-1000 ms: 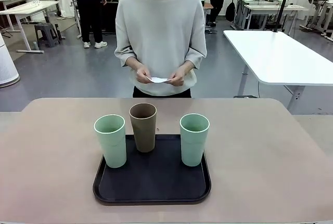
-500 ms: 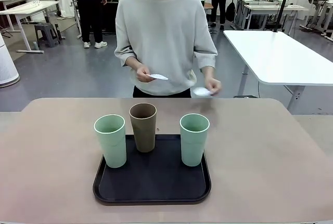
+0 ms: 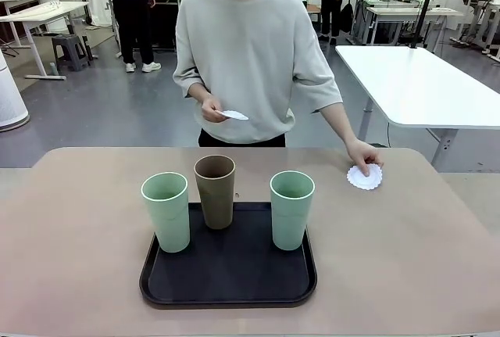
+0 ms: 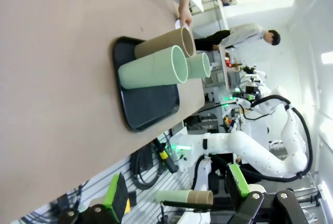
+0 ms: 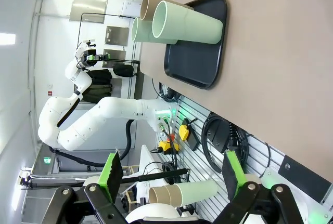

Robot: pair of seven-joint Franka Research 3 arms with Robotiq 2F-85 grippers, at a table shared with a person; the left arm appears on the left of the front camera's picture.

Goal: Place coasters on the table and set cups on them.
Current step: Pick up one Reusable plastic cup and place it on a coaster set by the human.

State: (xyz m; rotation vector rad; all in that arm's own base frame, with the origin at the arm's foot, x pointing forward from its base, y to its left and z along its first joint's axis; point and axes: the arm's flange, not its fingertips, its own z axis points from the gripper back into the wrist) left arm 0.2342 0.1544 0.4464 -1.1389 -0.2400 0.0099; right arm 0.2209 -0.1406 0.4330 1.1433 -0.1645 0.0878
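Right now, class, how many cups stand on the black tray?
3: left green cup at the tray's left edge, brown cup at its back edge, right green cup near its right edge.

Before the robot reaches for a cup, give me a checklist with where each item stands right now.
1. A coaster on the table: ok, it lies right of the tray.
2. That coaster free: not ok, the person's hand rests on it.
3. Other coasters down: not ok, white paper is in the person's other hand.
4. Cups upright on tray: ok, left mint cup, brown cup, right mint cup.
5. Fingers open, empty: ok, left fingers and right fingers.
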